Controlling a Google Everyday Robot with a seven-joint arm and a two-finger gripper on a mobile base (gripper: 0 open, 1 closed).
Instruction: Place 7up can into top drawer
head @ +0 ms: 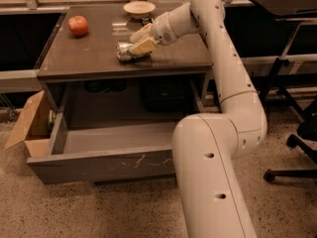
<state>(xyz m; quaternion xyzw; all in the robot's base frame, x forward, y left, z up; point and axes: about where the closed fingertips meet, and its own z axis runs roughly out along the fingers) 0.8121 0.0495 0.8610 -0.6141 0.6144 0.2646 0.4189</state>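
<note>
Gripper (136, 41) sits over the bench (74, 63) top, at the right end of the 7up can (124, 52). That end of the can is covered by it, and the label marks are too small to read.

Top drawer (99, 165): the right part of the front panel and interior is hidden behind the robot arm (213, 182). The arm's lower segment is cut off by the bottom edge.

Dark shapes (163, 95) under the bench top lie in shadow; cannot tell what they are.

Cardboard box (27, 128): the inside is mostly hidden by the drawer's side wall.

Office chair (308, 129) is cut by the right edge, with only part of the base and seat showing.
</note>
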